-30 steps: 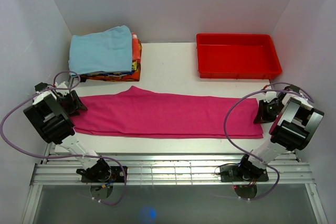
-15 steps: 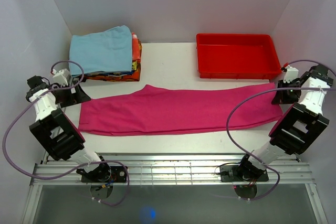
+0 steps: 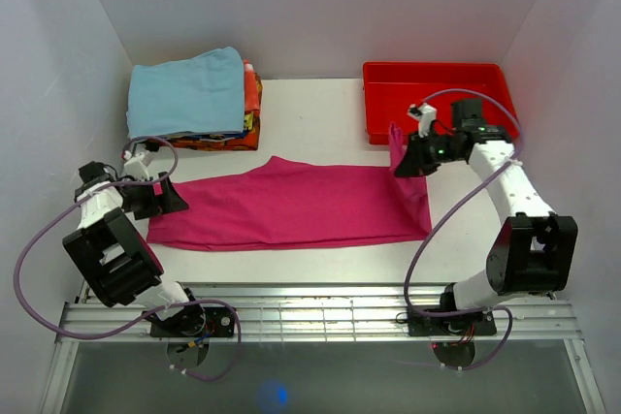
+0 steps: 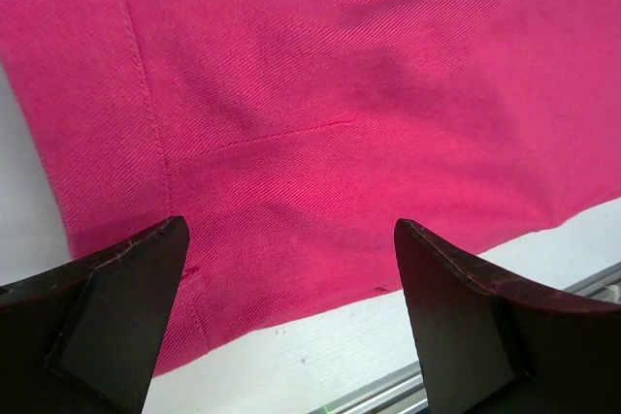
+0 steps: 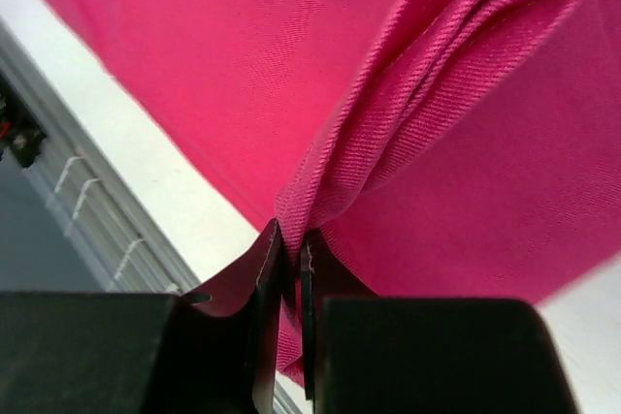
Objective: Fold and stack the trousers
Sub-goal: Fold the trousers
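Note:
The magenta-pink trousers [image 3: 281, 206] lie flat and lengthwise across the middle of the table. My right gripper [image 3: 402, 158] is shut on their right end and holds it lifted above the table, so the cloth hangs down in a fold. In the right wrist view the jaws [image 5: 294, 239] pinch a bunched edge of the trousers [image 5: 456, 123]. My left gripper [image 3: 171, 199] is at the left end of the trousers, low over the cloth. In the left wrist view it [image 4: 291, 230] is wide open and empty, with the trousers [image 4: 320, 94] spread under and beyond the fingertips.
A light blue folded cloth [image 3: 186, 92] tops a stack of coloured clothes at the back left. A red plastic tray [image 3: 439, 128] stands at the back right, just behind my right gripper. A metal rail [image 3: 310, 312] runs along the front edge. White walls close both sides.
My right gripper has lifted the right end of the trousers and carried it leftward, from the far right edge to in front of the tray. My left gripper has shifted slightly to the right.

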